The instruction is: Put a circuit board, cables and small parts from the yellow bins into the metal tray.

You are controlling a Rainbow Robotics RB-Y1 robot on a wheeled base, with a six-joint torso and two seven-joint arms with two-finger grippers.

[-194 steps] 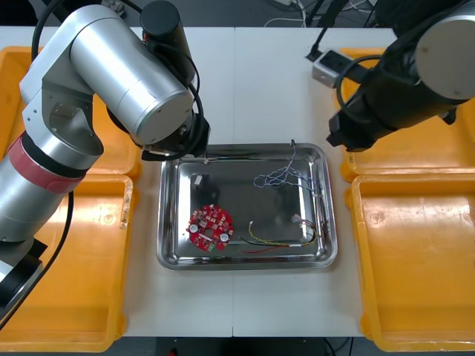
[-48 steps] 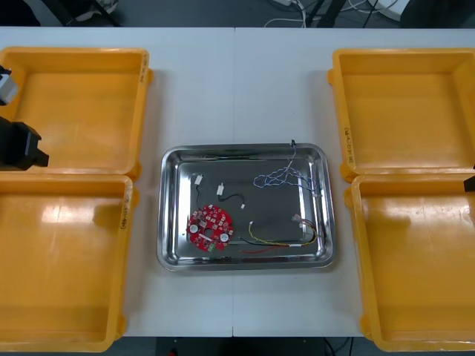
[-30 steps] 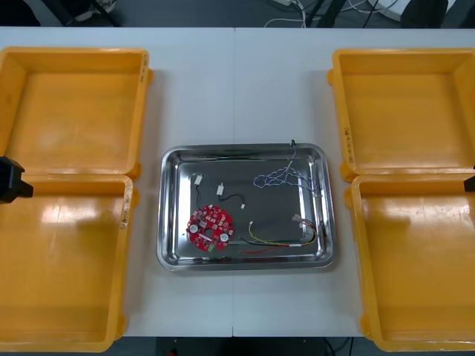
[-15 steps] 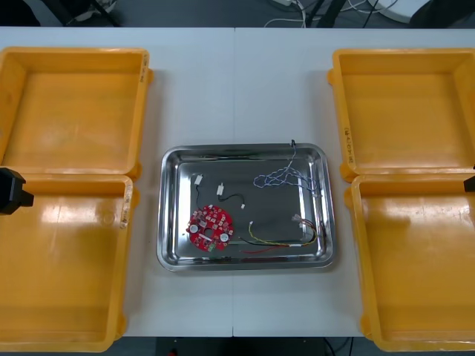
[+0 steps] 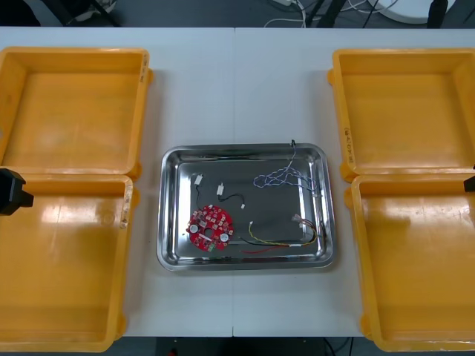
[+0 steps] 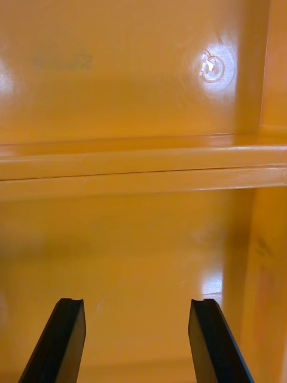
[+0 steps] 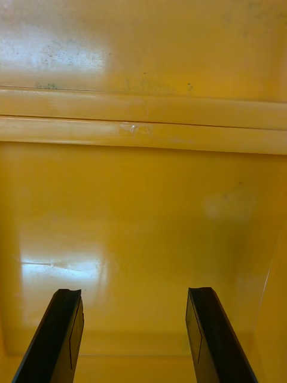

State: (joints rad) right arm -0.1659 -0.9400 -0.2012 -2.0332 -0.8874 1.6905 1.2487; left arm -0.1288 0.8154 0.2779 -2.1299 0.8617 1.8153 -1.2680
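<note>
The metal tray (image 5: 245, 147) lies at mid-table. In it are a round red circuit board (image 5: 209, 227), a twisted blue and white cable (image 5: 282, 175), a red and yellow cable (image 5: 274, 241), a short black cable (image 5: 234, 196) and another short black cable (image 5: 197, 179). My left gripper (image 7: 134, 299) hangs open over an orange bin floor with nothing between its fingers; its black body (image 5: 12, 192) shows at the table's left edge. My right gripper (image 6: 136, 308) is open the same way over the right bins, its tip (image 5: 470, 184) at the right edge.
Two yellow bins stand on the left, far (image 5: 74, 111) and near (image 5: 59, 267), and two on the right, far (image 5: 404, 111) and near (image 5: 415, 274); all look bare inside. Both wrist views show the joined bin rims (image 7: 143, 122) (image 6: 143, 170) beyond the fingertips.
Both arms have drawn back from the tray to the table's sides, and a black cable has been added to the tray. Over the last second the left gripper shifted slightly nearer.
</note>
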